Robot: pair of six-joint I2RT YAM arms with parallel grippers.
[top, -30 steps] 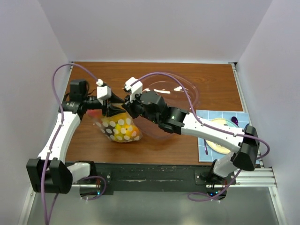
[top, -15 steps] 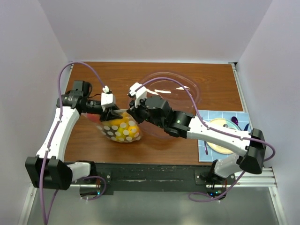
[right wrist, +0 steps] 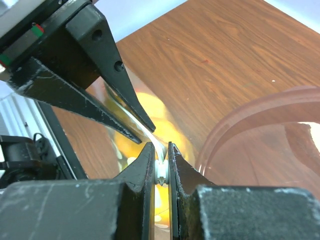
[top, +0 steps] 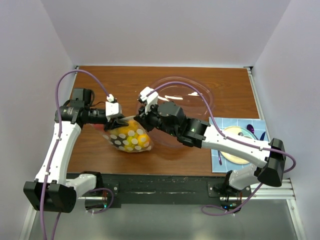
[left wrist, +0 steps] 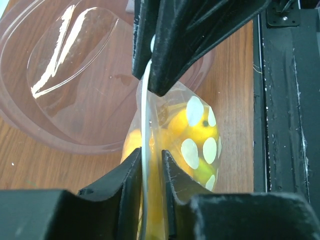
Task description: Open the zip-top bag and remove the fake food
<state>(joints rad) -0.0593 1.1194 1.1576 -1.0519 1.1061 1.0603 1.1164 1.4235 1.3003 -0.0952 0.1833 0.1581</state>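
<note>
The zip-top bag (top: 131, 139), clear with white dots, is held up over the wooden table left of centre, full of fake food (top: 127, 136), mostly yellow and orange with a red piece at its left. My left gripper (top: 121, 120) is closing on the bag's top edge. In the left wrist view the gripper (left wrist: 150, 162) has the white zip strip (left wrist: 145, 115) between its fingers above the yellow fruit (left wrist: 192, 127). My right gripper (top: 142, 120) is shut on the same edge just to the right. In the right wrist view the gripper (right wrist: 161, 162) clamps the small white zip slider (right wrist: 161, 173).
A large clear pinkish bowl (top: 205, 97) stands behind and to the right of the bag, under my right arm; it also shows in the left wrist view (left wrist: 65, 115). A blue mat (top: 252, 125) with a plate (top: 235, 150) lies at the right edge.
Both grippers have stayed on the bag's top edge and shifted slightly toward the front right. The left arm's elbow has swung outward to the left. The bag has barely moved.
</note>
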